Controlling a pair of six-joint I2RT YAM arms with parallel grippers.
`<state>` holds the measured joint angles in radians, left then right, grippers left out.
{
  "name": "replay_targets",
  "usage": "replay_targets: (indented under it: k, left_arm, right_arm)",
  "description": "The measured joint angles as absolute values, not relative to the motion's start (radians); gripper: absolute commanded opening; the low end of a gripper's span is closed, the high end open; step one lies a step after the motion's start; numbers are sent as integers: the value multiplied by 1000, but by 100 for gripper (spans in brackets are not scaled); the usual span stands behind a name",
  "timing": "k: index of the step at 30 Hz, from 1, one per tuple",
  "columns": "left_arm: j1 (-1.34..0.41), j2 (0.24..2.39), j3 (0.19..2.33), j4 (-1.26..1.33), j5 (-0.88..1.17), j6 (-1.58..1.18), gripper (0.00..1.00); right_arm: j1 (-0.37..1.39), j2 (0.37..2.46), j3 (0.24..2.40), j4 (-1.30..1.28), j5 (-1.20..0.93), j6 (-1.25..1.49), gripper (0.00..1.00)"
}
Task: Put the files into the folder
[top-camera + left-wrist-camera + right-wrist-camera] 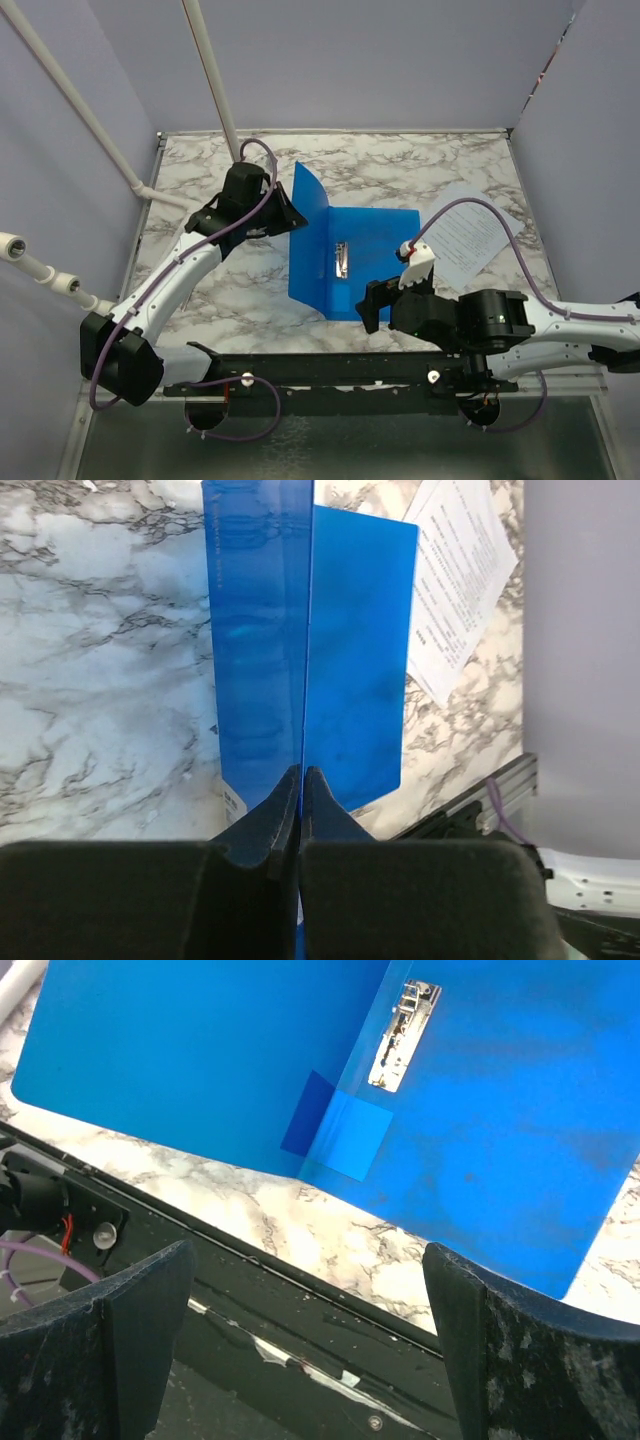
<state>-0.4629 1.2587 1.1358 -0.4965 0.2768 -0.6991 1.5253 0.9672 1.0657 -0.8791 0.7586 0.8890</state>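
The blue folder [375, 245] lies open on the marble table, its metal clip [342, 260] facing up. My left gripper [287, 213] is shut on the edge of the folder's cover [308, 200] and holds it upright at the left side. In the left wrist view the gripper [303, 772] pinches the cover [255, 630] edge-on. The files [465, 240], white printed sheets, lie flat on the table just right of the folder, also visible as files [455, 580]. My right gripper [385, 298] hangs open and empty near the folder's near edge; between the fingers of this gripper [310, 1260] I see the folder, table and rail.
A black rail [330, 370] runs along the table's near edge, directly under my right gripper. White poles [215, 75] stand at the back left. Purple walls close in the table on three sides. A white label [232, 802] sits near the cover's gripped corner.
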Motion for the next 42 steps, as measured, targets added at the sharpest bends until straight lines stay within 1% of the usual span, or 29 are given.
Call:
replay_targets:
  k: [6,10,15,24,29,42]
  left_arm:
    - [-441,1257,1032,-339,344,-811,0]
    - [-432,1235,959,-245,369,-861,0]
    - [-409,1164,848,-179,375,-881,0]
    - [-344,1031,659,-132,374,-881,0]
    - [-323,997,590,-131,373,-873,0]
    - [-320,964,537,-176,338,-836,0]
  right_arm:
    - [1489,934,1012,-884,767,912,100]
    - [1381,965,979,-844,728,878,100]
    - [1254,1042,921,-720,615,805,100]
    - [1166,1216,901,-528,430,759,100]
    - [1134,1299,861,-448,353,762,100]
    - [1104,1415,790,-385,315,797,100]
